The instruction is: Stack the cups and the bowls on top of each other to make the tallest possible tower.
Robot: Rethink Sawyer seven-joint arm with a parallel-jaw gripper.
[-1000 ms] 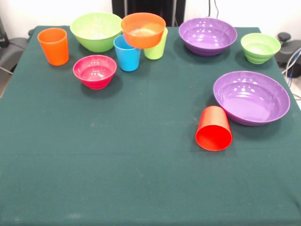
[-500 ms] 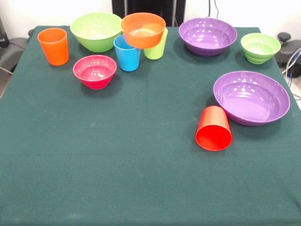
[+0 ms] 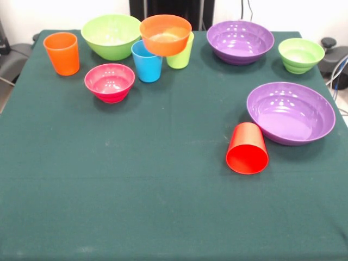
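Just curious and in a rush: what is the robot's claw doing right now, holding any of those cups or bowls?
Gripper: not in view, so it cannot be told.

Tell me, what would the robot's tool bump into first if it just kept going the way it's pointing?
That cannot be told: the tool is not in the picture, so its heading is unknown. Only the table with cups and bowls shows, such as the orange bowl resting across two cups at the far side.

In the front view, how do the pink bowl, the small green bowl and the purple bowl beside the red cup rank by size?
Largest to smallest:
1. purple bowl, clearly widest.
2. and 3. pink bowl and small green bowl: they look about alike, and the green one sits farther from the camera, so I won't rank them.
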